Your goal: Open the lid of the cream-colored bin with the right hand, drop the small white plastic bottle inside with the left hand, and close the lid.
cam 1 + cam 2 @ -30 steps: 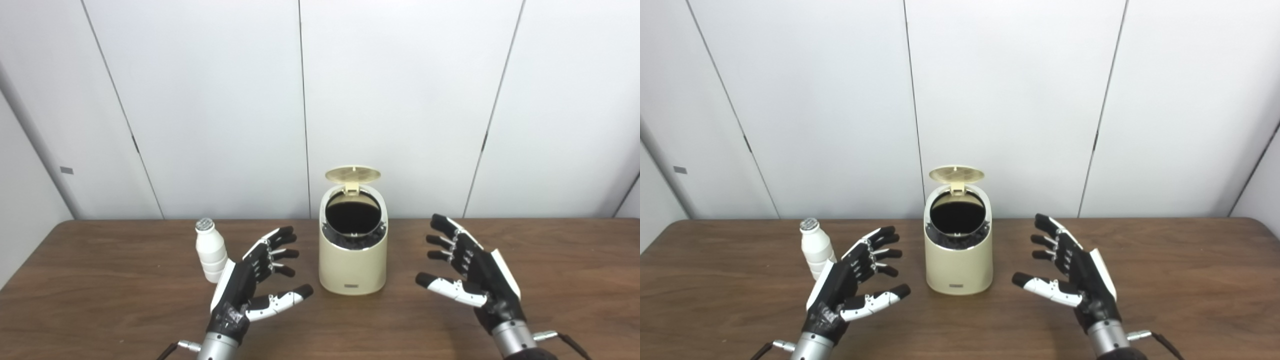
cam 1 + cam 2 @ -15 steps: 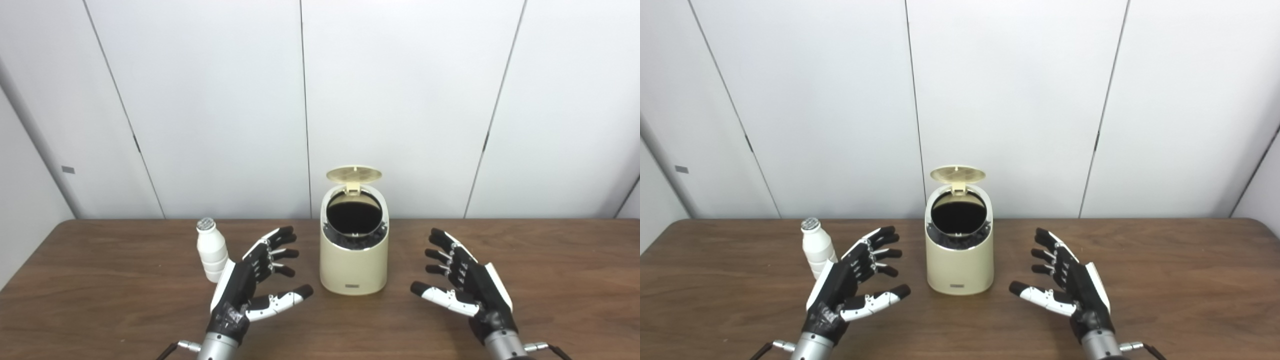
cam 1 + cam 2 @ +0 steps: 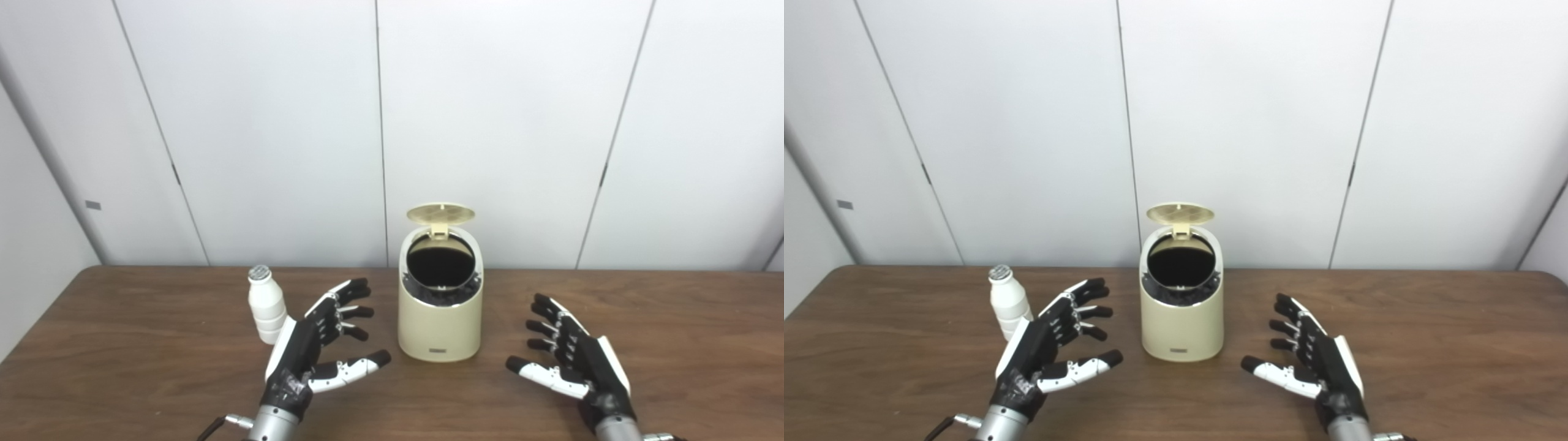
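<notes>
Lid (image 3: 440, 213) up, bin (image 3: 439, 321) open. Bottle (image 3: 265, 304) upright on table, ungrasped. Left hand (image 3: 313, 346), right hand (image 3: 576, 361) spread, empty. Drop, closing remain.

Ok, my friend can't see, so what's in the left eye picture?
A cream bin stands on a brown table with its lid flipped up and a dark hole showing. A small white bottle stands to its left. One open robot hand is on the bin's left near the bottle, and another on its right, neither holding anything.
</notes>
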Robot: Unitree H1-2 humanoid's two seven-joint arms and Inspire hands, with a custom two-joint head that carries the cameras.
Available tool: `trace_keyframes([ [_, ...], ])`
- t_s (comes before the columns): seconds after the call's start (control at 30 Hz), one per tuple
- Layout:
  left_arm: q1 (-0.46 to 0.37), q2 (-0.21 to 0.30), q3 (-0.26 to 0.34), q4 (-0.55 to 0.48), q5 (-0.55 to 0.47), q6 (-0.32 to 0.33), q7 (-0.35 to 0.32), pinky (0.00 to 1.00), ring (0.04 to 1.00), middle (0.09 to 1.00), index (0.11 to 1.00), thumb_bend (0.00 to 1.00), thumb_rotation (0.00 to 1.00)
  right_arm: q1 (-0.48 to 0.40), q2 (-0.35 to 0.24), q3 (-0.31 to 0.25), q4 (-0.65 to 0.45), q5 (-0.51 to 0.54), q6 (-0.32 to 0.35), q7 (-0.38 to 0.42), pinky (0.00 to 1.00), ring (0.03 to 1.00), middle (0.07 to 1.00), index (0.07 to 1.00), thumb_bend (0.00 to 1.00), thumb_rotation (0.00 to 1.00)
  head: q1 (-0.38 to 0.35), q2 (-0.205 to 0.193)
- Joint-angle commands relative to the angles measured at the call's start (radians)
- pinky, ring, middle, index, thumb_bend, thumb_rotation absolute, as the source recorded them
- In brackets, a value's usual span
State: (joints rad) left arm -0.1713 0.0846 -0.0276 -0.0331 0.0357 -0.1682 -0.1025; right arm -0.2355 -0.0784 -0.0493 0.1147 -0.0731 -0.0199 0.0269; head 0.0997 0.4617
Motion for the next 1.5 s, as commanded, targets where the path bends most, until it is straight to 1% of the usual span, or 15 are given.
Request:
trace_keyframes([
  [0.0, -0.002, 0.022, 0.009, -0.058, 0.017, -0.013, 0.007, 0.58, 0.725, 0.82, 0.835, 0.72, 0.05, -0.034, -0.006, 0.0, -0.014, 0.008, -0.055, -0.009, 0.71, 0.809, 0.879, 0.876, 0.79, 0.25, 0.008, -0.001],
  [0.1, 0.034, 0.039, 0.028, -0.106, 0.027, -0.004, 0.018, 0.57, 0.705, 0.809, 0.82, 0.71, 0.05, -0.033, -0.005, -0.002, -0.021, 0.016, -0.049, -0.008, 0.71, 0.805, 0.874, 0.873, 0.81, 0.25, 0.028, -0.006],
  [0.2, 0.08, 0.054, 0.058, -0.152, 0.037, 0.004, 0.031, 0.56, 0.667, 0.767, 0.796, 0.68, 0.0, -0.03, -0.01, -0.004, -0.03, 0.024, -0.045, -0.003, 0.71, 0.805, 0.874, 0.87, 0.79, 0.22, 0.056, -0.008],
  [0.4, 0.143, 0.056, 0.111, -0.195, 0.085, 0.008, 0.083, 0.53, 0.614, 0.688, 0.74, 0.7, 0.0, -0.022, -0.032, -0.004, -0.04, 0.043, -0.05, 0.015, 0.74, 0.827, 0.893, 0.888, 0.76, 0.21, 0.111, -0.01],
  [0.47, 0.159, 0.041, 0.132, -0.199, 0.115, 0.003, 0.122, 0.52, 0.595, 0.665, 0.72, 0.7, 0.0, -0.022, -0.037, -0.005, -0.045, 0.042, -0.047, 0.015, 0.73, 0.824, 0.894, 0.891, 0.75, 0.2, 0.123, -0.009],
  [0.6, 0.172, 0.001, 0.171, -0.189, 0.176, -0.012, 0.211, 0.47, 0.56, 0.633, 0.68, 0.69, 0.0, -0.021, -0.044, -0.004, -0.055, 0.038, -0.04, 0.011, 0.75, 0.838, 0.901, 0.9, 0.74, 0.18, 0.143, -0.008],
  [0.73, 0.163, -0.034, 0.21, -0.153, 0.258, -0.031, 0.321, 0.49, 0.573, 0.629, 0.66, 0.71, 0.0, -0.02, -0.045, -0.005, -0.058, 0.043, -0.041, 0.008, 0.74, 0.838, 0.899, 0.901, 0.72, 0.13, 0.149, -0.009],
  [0.8, 0.154, -0.04, 0.227, -0.129, 0.3, -0.044, 0.371, 0.5, 0.589, 0.647, 0.671, 0.7, 0.0, -0.019, -0.044, -0.005, -0.063, 0.046, -0.04, 0.01, 0.74, 0.836, 0.899, 0.899, 0.72, 0.12, 0.149, -0.009],
  [0.83, 0.15, -0.043, 0.235, -0.122, 0.311, -0.035, 0.388, 0.51, 0.593, 0.654, 0.676, 0.7, 0.0, -0.018, -0.044, -0.003, -0.066, 0.045, -0.038, 0.01, 0.73, 0.836, 0.899, 0.899, 0.72, 0.12, 0.149, -0.009],
  [0.9, 0.142, -0.043, 0.246, -0.113, 0.325, -0.014, 0.41, 0.54, 0.664, 0.725, 0.718, 0.69, 0.0, -0.017, -0.045, -0.002, -0.073, 0.042, -0.034, 0.009, 0.73, 0.832, 0.901, 0.899, 0.72, 0.13, 0.149, -0.009],
  [0.97, 0.133, -0.041, 0.256, -0.103, 0.333, 0.004, 0.426, 0.57, 0.723, 0.784, 0.775, 0.68, 0.0, -0.018, -0.047, -0.001, -0.071, 0.042, -0.041, 0.011, 0.73, 0.831, 0.902, 0.901, 0.72, 0.12, 0.149, -0.009],
  [1.07, 0.11, -0.023, 0.263, -0.072, 0.34, 0.019, 0.439, 0.62, 0.763, 0.824, 0.823, 0.71, 0.0, -0.018, -0.052, -0.002, -0.064, 0.042, -0.044, 0.013, 0.74, 0.839, 0.906, 0.905, 0.72, 0.14, 0.15, -0.009],
  [1.23, 0.078, 0.01, 0.259, -0.033, 0.306, 0.032, 0.419, 0.75, 0.833, 0.882, 0.901, 0.72, 0.0, -0.018, -0.053, -0.002, -0.06, 0.054, -0.051, 0.018, 0.73, 0.839, 0.906, 0.902, 0.72, 0.14, 0.151, -0.008],
  [1.33, 0.056, 0.032, 0.25, -0.009, 0.321, 0.057, 0.41, 0.74, 0.837, 0.873, 0.902, 0.74, 0.02, -0.014, -0.052, -0.001, -0.076, 0.051, -0.035, 0.015, 0.72, 0.831, 0.899, 0.896, 0.73, 0.14, 0.15, -0.006],
  [1.47, 0.027, 0.061, 0.237, 0.038, 0.32, 0.062, 0.408, 0.71, 0.813, 0.845, 0.881, 0.78, 0.02, -0.011, -0.051, 0.004, -0.089, 0.047, -0.03, 0.016, 0.71, 0.826, 0.898, 0.898, 0.71, 0.13, 0.147, -0.004],
])
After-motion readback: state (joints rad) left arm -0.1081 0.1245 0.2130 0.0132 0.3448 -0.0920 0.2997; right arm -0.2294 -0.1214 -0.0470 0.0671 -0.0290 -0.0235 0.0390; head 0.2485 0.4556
